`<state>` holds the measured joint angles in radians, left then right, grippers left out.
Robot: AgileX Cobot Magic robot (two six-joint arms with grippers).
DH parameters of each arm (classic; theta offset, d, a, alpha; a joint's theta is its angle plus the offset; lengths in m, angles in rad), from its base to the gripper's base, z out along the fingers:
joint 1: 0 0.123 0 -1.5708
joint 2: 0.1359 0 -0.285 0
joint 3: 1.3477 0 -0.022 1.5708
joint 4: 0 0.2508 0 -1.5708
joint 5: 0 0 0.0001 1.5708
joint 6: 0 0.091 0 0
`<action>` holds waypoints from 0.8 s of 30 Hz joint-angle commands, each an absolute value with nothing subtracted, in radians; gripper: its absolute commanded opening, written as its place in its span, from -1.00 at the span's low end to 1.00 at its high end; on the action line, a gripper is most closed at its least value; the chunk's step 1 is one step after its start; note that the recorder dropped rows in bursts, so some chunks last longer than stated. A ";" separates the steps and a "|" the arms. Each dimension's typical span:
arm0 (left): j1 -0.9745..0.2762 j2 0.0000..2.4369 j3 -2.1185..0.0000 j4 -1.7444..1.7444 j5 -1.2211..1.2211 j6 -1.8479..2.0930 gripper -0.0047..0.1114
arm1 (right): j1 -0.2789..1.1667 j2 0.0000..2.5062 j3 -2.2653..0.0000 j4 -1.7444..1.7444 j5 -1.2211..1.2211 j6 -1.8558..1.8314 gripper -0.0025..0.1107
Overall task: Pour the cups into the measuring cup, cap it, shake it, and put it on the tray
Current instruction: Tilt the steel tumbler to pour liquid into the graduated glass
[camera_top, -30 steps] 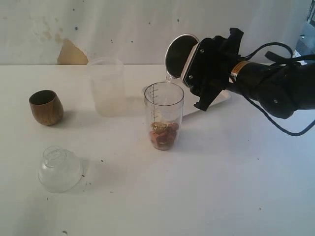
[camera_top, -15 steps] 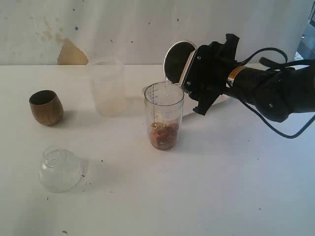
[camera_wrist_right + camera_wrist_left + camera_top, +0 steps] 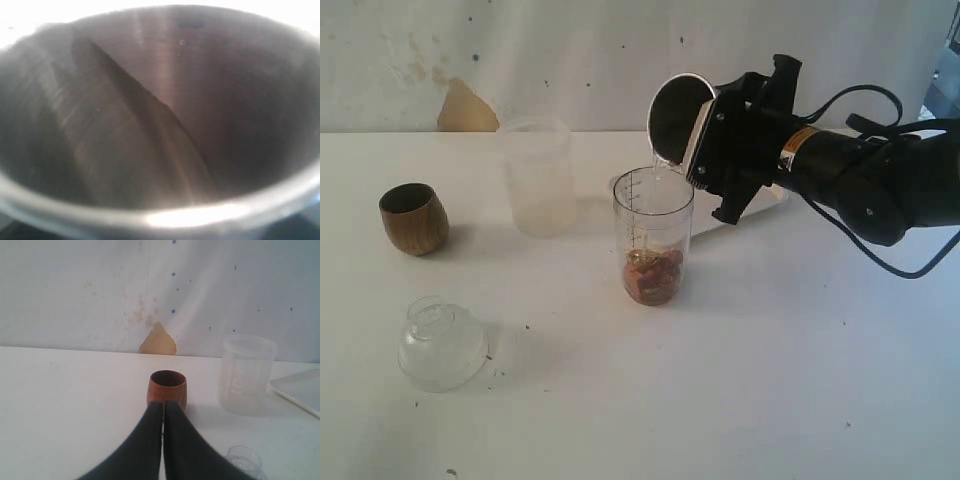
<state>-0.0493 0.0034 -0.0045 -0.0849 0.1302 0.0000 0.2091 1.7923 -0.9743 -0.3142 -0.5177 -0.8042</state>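
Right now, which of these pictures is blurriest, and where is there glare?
Right wrist view: the steel tumbler fills the frame, out of focus, with glare on its rim. Exterior view: faint shadows beside the measuring cup. Left wrist view: the wooden cup looks sharp.

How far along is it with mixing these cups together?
Done, apparently: brown pieces sit in the measuring cup. In hand: the right fingers tip the steel tumbler over it. Left: the wooden cup stands upright, possibly unpoured; the clear cap lies on the table; shaking and the tray remain.
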 commanded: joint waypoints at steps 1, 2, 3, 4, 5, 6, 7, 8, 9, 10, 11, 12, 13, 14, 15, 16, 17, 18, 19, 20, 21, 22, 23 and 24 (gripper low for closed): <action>-0.054 0.000 0.000 -0.092 0.127 0.000 -0.90 | 0.210 1.781 -0.986 -0.306 -0.576 -0.848 -0.96; -0.054 0.000 0.000 -0.092 0.127 0.000 -0.90 | 0.210 1.781 -0.986 -0.306 -0.576 -0.860 -0.96; -0.054 0.000 0.000 -0.092 0.127 0.000 -0.90 | 0.210 1.781 -0.986 -0.306 -0.576 -0.867 -0.96; -0.054 0.000 0.000 -0.092 0.127 0.000 -0.90 | 0.210 1.781 -0.986 -0.306 -0.576 -0.869 -0.96; -0.054 0.000 0.000 -0.092 0.127 0.000 -0.90 | 0.210 1.781 -0.986 -0.306 -0.576 -0.873 -0.96; -0.054 0.000 0.000 -0.092 0.127 0.000 -0.90 | 0.210 1.781 -0.986 -0.306 -0.576 -0.884 -0.96; -0.054 0.000 0.000 -0.092 0.127 0.000 -0.90 | 0.210 1.781 -0.986 -0.306 -0.576 -0.896 -0.96; -0.054 0.000 0.000 -0.092 0.127 0.000 -0.90 | 0.210 1.781 -0.986 -0.306 -0.579 -0.898 -0.96; -0.054 0.000 0.000 -0.092 0.127 0.000 -0.90 | 0.210 1.781 -0.986 -0.306 -0.586 -0.898 -0.96; -0.054 0.000 0.000 -0.092 0.127 0.000 -0.90 | 0.210 1.781 -0.986 -0.306 -0.586 -0.898 -0.96; -0.054 0.000 0.000 -0.092 0.127 0.000 -0.90 | 0.210 1.781 -0.986 -0.306 -0.591 -0.898 -0.96; -0.054 0.000 0.000 -0.092 0.127 0.000 -0.90 | 0.210 1.781 -0.986 -0.304 -0.591 -0.898 -0.96; -0.054 0.000 0.000 -0.092 0.127 0.000 -0.90 | 0.210 1.781 -0.986 -0.304 -0.591 -0.898 -0.96; -0.054 0.000 0.000 -0.092 0.127 0.000 -0.90 | 0.210 1.781 -0.986 -0.304 -0.591 -0.898 -0.96; -0.054 0.000 0.000 -0.092 0.127 0.000 -0.90 | 0.210 1.781 -0.986 -0.304 -0.591 -0.898 -0.96; -0.054 0.000 0.000 -0.092 0.127 0.000 -0.90 | 0.210 1.781 -0.986 -0.304 -0.591 -0.898 -0.96; -0.054 0.000 0.000 -0.092 0.127 0.000 -0.90 | 0.210 1.781 -0.986 -0.304 -0.591 -0.898 -0.96; -0.054 0.000 0.000 -0.092 0.127 0.000 -0.90 | 0.210 1.781 -0.986 -0.304 -0.591 -0.898 -0.96; -0.054 0.000 0.000 -0.092 0.127 0.000 -0.90 | 0.210 1.781 -0.986 -0.304 -0.591 -0.898 -0.96; -0.054 0.000 0.000 -0.092 0.127 0.000 -0.90 | 0.210 1.781 -0.986 -0.304 -0.591 -0.898 -0.96; -0.054 0.000 0.000 -0.092 0.127 0.000 -0.90 | 0.210 1.781 -0.986 -0.304 -0.591 -0.898 -0.96; -0.054 0.000 0.000 -0.092 0.127 0.000 -0.90 | 0.210 1.781 -0.986 -0.304 -0.591 -0.898 -0.96; -0.054 0.000 0.000 -0.092 0.127 0.000 -0.90 | 0.210 1.781 -0.986 -0.304 -0.593 -0.907 -0.96; -0.054 0.000 0.000 -0.092 0.127 0.000 -0.90 | 0.210 1.781 -0.986 -0.304 -0.593 -0.921 -0.96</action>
